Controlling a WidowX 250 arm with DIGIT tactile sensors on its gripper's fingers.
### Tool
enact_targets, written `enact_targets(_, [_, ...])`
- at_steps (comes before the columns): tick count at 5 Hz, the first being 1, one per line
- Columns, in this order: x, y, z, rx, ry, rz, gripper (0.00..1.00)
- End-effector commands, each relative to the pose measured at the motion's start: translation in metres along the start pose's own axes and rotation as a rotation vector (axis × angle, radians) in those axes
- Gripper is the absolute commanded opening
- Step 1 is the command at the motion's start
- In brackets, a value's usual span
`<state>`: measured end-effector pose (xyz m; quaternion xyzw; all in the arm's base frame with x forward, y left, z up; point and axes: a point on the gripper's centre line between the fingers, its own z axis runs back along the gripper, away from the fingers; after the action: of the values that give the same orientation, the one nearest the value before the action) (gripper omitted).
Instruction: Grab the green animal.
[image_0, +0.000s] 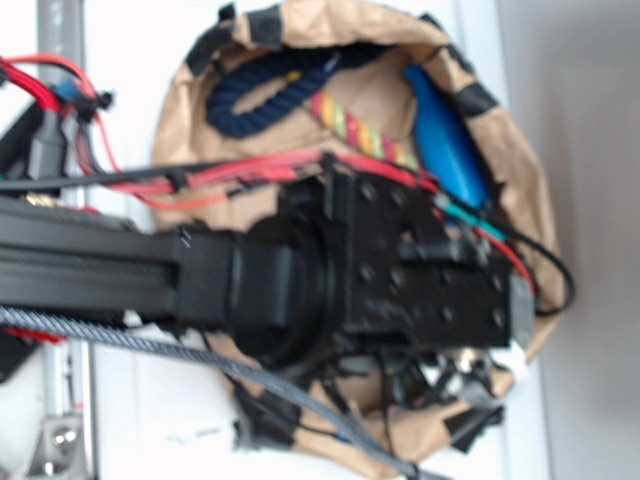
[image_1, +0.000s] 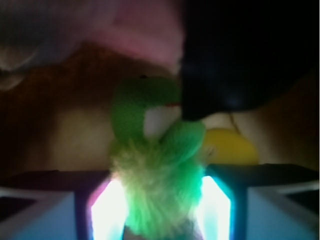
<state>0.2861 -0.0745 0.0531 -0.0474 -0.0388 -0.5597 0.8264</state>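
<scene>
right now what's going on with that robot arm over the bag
The robot arm is reaching down into a brown paper bag of toys. In the wrist view, the green plush animal sits between the gripper jaws, which stand close on both sides of it. A yellow toy lies just behind. A braided rope lies elsewhere in the bag.

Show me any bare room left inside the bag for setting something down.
Little shows. In the wrist view, bare brown bag floor lies left of the green animal. Its right is crowded by the yellow toy. From above, the arm covers the centre; rope and blue object fill the far rim.
</scene>
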Motion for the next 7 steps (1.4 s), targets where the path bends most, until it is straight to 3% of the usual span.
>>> enact_targets(1, [-0.026, -0.004, 0.074, 0.136, -0.050, 0.119, 0.00])
enact_targets(2, [-0.058, -0.007, 0.127, 0.222, -0.079, 0.295, 0.00])
enact_targets(3, [-0.079, -0.009, 0.156, 0.194, -0.014, 0.549, 0.00])
enact_targets(4, [-0.082, -0.022, 0.169, 0.193, 0.082, 0.796, 0.00])
enact_targets(5, [-0.065, -0.031, 0.166, 0.084, 0.138, 0.881, 0.00])
enact_targets(6, [-0.052, -0.026, 0.159, 0.139, 0.058, 1.093, 0.00])
enact_targets(7, [-0.057, -0.021, 0.153, 0.167, 0.031, 1.121, 0.00])
